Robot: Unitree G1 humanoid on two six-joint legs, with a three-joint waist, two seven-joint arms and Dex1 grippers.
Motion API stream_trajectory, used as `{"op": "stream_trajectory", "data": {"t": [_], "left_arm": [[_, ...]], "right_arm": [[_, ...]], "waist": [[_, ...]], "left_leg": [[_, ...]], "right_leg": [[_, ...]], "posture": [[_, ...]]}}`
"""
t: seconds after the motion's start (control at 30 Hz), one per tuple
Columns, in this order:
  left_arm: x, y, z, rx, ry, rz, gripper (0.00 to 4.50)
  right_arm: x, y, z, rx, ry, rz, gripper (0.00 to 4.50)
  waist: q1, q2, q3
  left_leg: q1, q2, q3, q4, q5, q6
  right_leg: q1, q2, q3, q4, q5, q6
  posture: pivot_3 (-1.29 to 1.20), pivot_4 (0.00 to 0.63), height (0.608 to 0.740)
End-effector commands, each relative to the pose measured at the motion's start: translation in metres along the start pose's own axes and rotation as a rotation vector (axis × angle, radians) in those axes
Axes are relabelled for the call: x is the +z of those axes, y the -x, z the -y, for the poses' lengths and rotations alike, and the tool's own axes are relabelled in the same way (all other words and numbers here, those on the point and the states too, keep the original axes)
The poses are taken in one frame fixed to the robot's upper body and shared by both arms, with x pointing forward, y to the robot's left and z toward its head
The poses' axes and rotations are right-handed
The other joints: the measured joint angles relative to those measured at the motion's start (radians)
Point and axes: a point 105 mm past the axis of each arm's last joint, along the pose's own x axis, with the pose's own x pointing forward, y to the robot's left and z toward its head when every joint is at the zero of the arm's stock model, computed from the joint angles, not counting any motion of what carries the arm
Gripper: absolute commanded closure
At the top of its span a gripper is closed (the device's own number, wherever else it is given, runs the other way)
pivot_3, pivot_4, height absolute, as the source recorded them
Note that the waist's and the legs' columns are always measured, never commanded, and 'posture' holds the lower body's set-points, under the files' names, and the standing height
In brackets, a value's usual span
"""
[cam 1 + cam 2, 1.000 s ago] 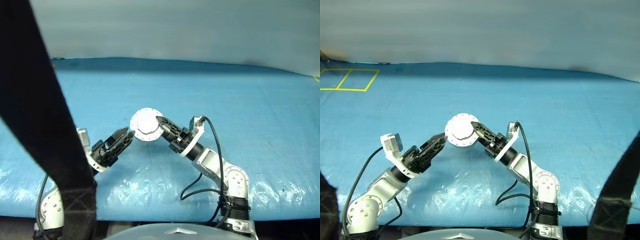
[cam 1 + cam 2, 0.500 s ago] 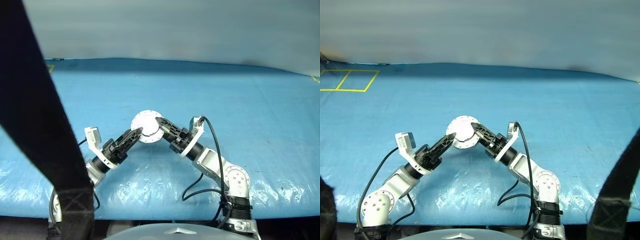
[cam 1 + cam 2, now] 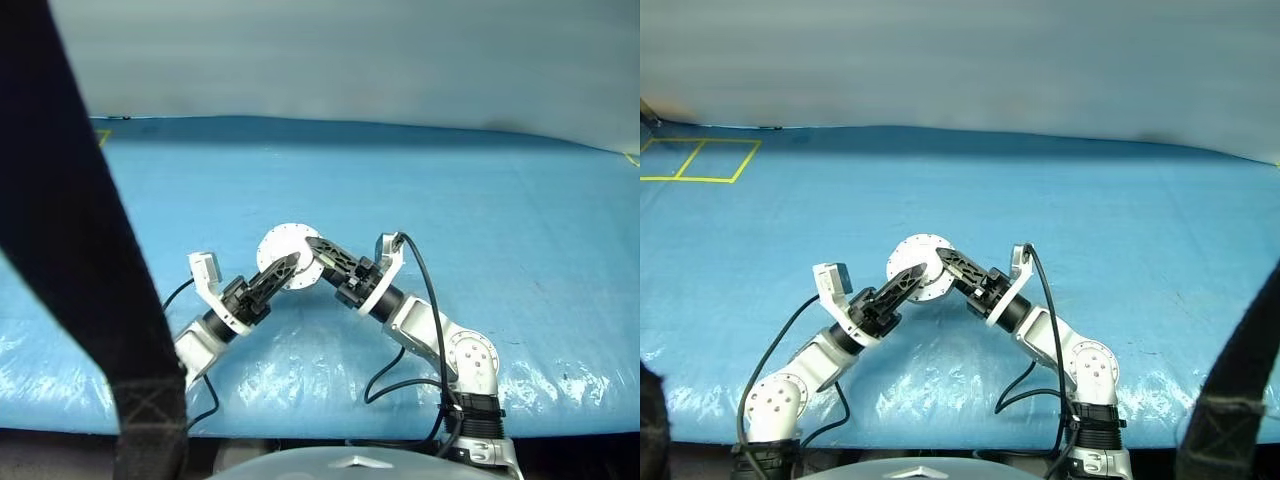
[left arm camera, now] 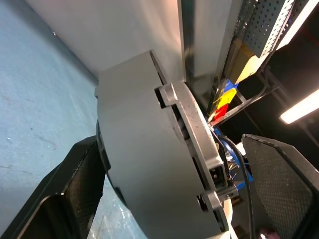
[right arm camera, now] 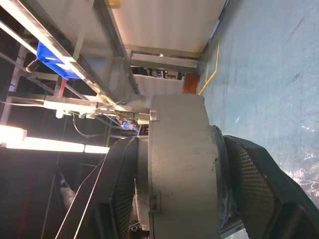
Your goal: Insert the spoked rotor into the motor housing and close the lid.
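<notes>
The motor housing (image 3: pixel 281 250), a thick round silvery shell with a pale flat face, hangs above the blue table. My right gripper (image 3: pixel 312 250) is shut on its right edge; in the right wrist view the housing (image 5: pixel 182 164) sits squeezed between both black fingers (image 5: pixel 119 189). My left gripper (image 3: pixel 286 268) is open and reaches in from the lower left, straddling the housing (image 4: pixel 149 149). One of its fingers (image 4: pixel 75 189) lies close against the shell and the other stands apart from it. The spoked rotor is hidden, and I cannot tell the lid apart from the housing.
The blue sheet covers the table (image 3: pixel 500 200) with room on all sides of the arms. Yellow taped squares (image 3: pixel 700 160) mark the far left corner. A black strap (image 3: pixel 70 250) hangs across the left of the left eye view, another strap (image 3: pixel 1240 370) at the right of the right eye view.
My left gripper has moved right and forward from beside the housing, so that its fingers now straddle the housing. The right gripper and the housing have stayed put.
</notes>
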Motion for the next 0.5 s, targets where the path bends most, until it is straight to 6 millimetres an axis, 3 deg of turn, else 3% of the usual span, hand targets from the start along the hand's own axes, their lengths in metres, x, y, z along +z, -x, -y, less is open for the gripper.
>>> {"op": "stream_trajectory", "data": {"t": [0.03, 0.13, 0.27, 0.43, 0.5], "left_arm": [[0.004, -0.003, 0.005, -0.026, 0.008, 0.018, 0.03], [0.005, 0.0, 0.002, -0.022, 0.015, 0.031, 0.39], [0.003, 0.004, -0.009, 0.042, 0.0, 0.012, 1.52], [-0.002, 0.004, -0.006, -0.018, 0.005, -0.014, 1.65], [-0.005, 0.005, -0.018, 0.057, 0.005, -0.024, 1.66]], "right_arm": [[0.0, -0.001, -0.019, 0.082, 0.018, 0.002, 2.1], [0.002, 0.0, -0.016, 0.067, 0.019, 0.008, 2.1], [0.002, 0.0, -0.015, 0.061, 0.018, 0.009, 2.1], [0.001, -0.002, -0.014, 0.06, 0.018, 0.007, 2.1], [0.001, -0.002, -0.014, 0.058, 0.013, 0.008, 2.1]], "waist": [[0.0, 0.0, 0.0], [0.0, 0.0, 0.0], [0.0, 0.0, 0.0], [0.0, 0.0, 0.0], [0.0, 0.0, 0.0]], "left_leg": [[0.0, 0.0, 0.0, 0.0, 0.0, 0.0], [0.0, 0.0, 0.0, 0.0, 0.0, 0.0], [0.0, 0.0, 0.0, 0.0, 0.0, 0.001], [-0.001, 0.0, 0.0, 0.0, -0.001, 0.001], [-0.004, 0.0, 0.0, 0.0, 0.0, 0.001]], "right_leg": [[0.0, 0.0, 0.0, 0.0, 0.0, 0.0], [0.0, 0.0, 0.0, 0.0, 0.0, 0.0], [-0.001, 0.0, 0.0, 0.0, 0.0, 0.0], [-0.001, 0.0, 0.0, 0.0, 0.0, 0.0], [-0.004, 0.0, 0.0, 0.0, 0.0, 0.0]], "posture": [[0.0, 0.15, 0.74], [0.0, 0.15, 0.74], [0.0, 0.15, 0.74], [0.0, 0.15, 0.74], [0.0, 0.15, 0.74]]}}
